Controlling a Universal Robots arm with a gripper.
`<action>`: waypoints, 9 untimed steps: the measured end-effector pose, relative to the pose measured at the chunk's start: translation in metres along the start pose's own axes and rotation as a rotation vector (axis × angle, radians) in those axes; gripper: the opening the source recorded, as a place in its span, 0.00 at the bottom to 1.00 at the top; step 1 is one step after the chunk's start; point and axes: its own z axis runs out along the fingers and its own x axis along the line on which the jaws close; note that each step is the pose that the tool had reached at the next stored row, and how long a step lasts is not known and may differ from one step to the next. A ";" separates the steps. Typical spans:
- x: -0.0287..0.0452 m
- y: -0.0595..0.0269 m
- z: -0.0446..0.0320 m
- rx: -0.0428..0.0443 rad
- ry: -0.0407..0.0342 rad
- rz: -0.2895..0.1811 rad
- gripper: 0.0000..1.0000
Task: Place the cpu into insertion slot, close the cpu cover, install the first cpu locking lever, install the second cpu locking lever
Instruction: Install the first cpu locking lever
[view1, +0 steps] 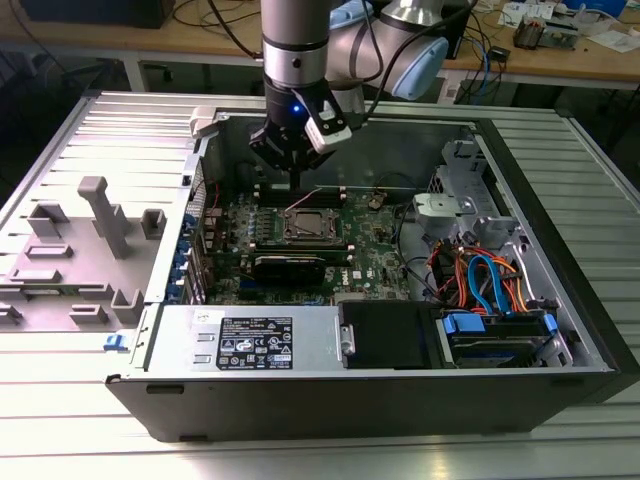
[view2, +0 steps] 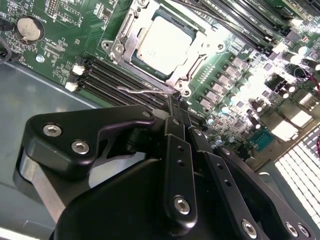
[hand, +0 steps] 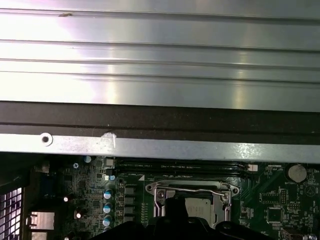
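The cpu (view2: 162, 42) lies flat in its socket on the green motherboard (view1: 372, 242), its silvery top showing through the window of the cpu cover (view2: 127, 37), which lies down over it. A thin wire locking lever (view2: 145, 90) runs along the socket's edge and stands raised off the board. My gripper (view2: 173, 102) is shut, its black fingers pressed together, with the tip right at the lever's end. In the exterior view the gripper (view1: 293, 180) hangs just behind the socket (view1: 310, 222). The first wrist view shows the cpu (hand: 202, 206) under the cover (hand: 159, 192).
The work is inside an open computer case (view1: 520, 150). Black memory slots (view2: 115, 77) run beside the socket. A long black card (view1: 290, 265) sits in front of it. A drive cage with orange and blue cables (view1: 490, 280) fills the exterior view's right, and a power supply (view1: 250, 340) the front.
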 end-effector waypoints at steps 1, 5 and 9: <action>-0.0003 0.0000 0.0006 0.0000 0.0000 -0.001 0.11; -0.0005 0.0000 0.0016 0.0000 0.0000 -0.002 0.11; -0.0005 0.0000 0.0023 0.0001 0.0000 -0.002 0.11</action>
